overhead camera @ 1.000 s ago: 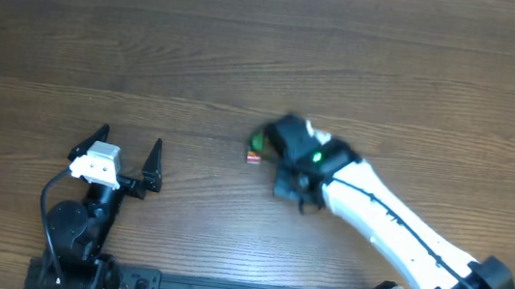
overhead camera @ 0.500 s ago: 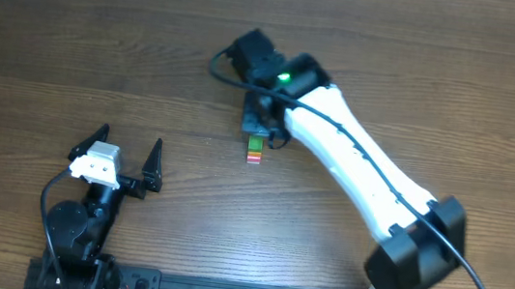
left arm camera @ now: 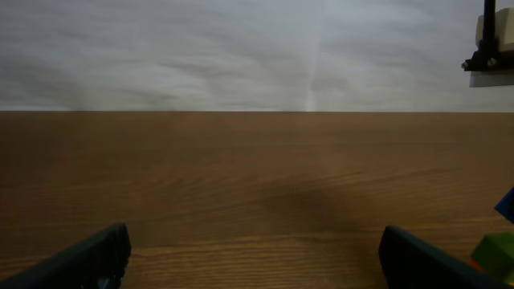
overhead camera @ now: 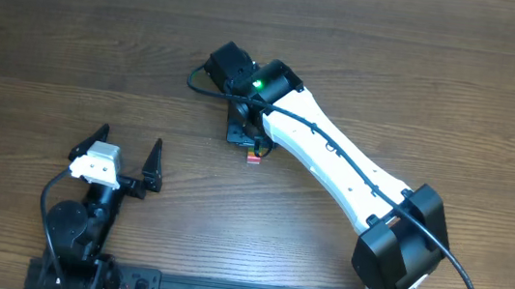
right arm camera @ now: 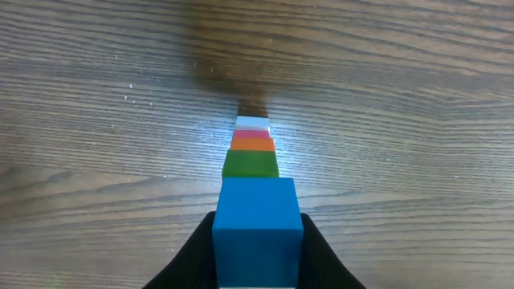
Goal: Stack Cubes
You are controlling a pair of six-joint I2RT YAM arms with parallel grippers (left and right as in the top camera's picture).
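Cubes form one stack (overhead camera: 254,156) on a wood table (overhead camera: 76,27).

Right arm (overhead camera: 342,169): white, the largest thing on the table. It runs diagonally from its base to the stack, with the wrist directly above it.

Left arm (overhead camera: 74,221): folded near its base, well apart from the stack and to its left in the top view.

Left gripper (overhead camera: 123,152): fingers spread wide with nothing between them, and well apart from the stack.

Right gripper (right arm camera: 257,233): clamped on a blue cube (right arm camera: 257,218), one finger on each side, in line above the stack.

Stack, from the wrist view downward:
- The green cube (right arm camera: 250,164) is well under the blue cube — they do not touch.
- The orange cube (right arm camera: 252,143) is under the green cube.
- The bottom cube (right arm camera: 252,123) is washed pale by glare here and reads red in the top view.
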